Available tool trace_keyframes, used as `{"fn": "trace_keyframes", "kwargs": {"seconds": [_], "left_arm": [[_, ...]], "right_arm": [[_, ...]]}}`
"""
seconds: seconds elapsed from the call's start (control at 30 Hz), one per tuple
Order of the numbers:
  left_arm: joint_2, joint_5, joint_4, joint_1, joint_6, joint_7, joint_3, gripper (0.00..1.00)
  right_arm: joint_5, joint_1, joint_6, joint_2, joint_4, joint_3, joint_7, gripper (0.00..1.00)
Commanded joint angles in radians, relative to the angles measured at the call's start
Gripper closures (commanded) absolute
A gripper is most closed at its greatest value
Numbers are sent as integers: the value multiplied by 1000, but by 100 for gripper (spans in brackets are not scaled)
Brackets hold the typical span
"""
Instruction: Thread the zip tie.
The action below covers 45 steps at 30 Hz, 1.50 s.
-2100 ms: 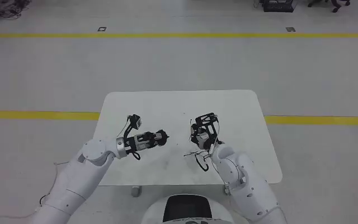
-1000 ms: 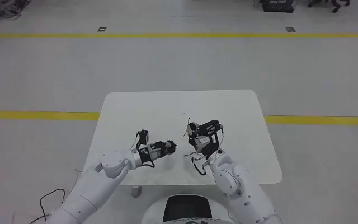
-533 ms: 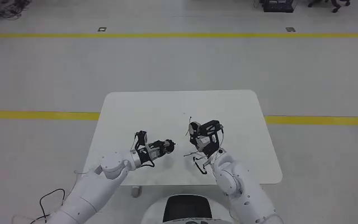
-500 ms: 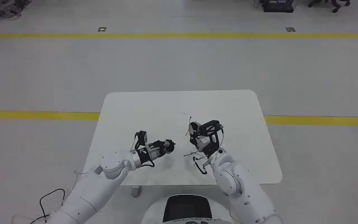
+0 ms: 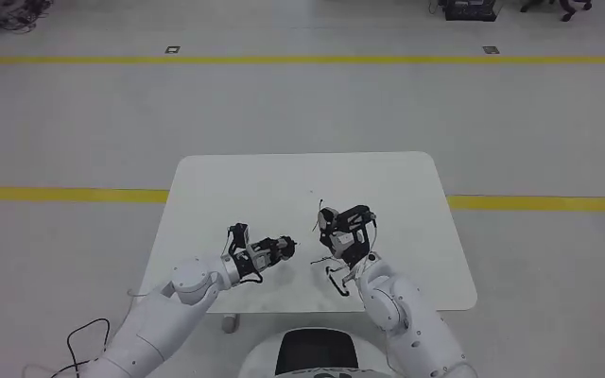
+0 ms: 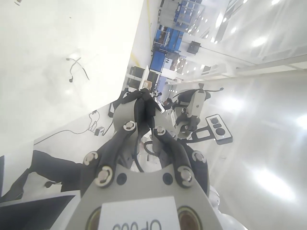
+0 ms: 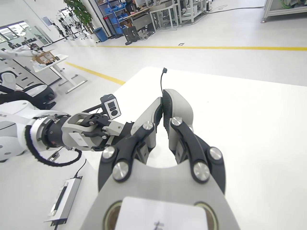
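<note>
While pinching one zip tie point(image 7: 162, 80) in closed right gripper point(image 7: 163, 96) jaws, faces one left gripper point(image 6: 144, 97), jaws likewise together, above one table point(image 5: 397, 180).

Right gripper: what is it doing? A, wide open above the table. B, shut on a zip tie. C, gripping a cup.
B: the right gripper is shut on the zip tie, whose head sticks out past its tips.
</note>
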Motion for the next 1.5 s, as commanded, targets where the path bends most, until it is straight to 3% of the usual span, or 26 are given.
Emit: {"fn": "trace_keyframes", "kwargs": {"seconds": [0.0,0.37,1.07,1.13,1.47], "left_arm": [[-1,-17,5,6,6,10,0,100],[-10,-31,37,13,-25,22,10,100],[-16,-4,38,5,-56,23,20,100],[-18,2,40,7,-88,8,22,100],[-20,58,44,8,-130,20,30,100]], "right_arm": [[8,-2,-2,0,12,-7,-11,100],[50,14,20,-3,82,-51,-13,100],[71,31,21,-2,114,-82,-38,100],[71,34,24,-2,119,-87,-41,100],[89,44,36,0,132,-98,-49,100]]}}
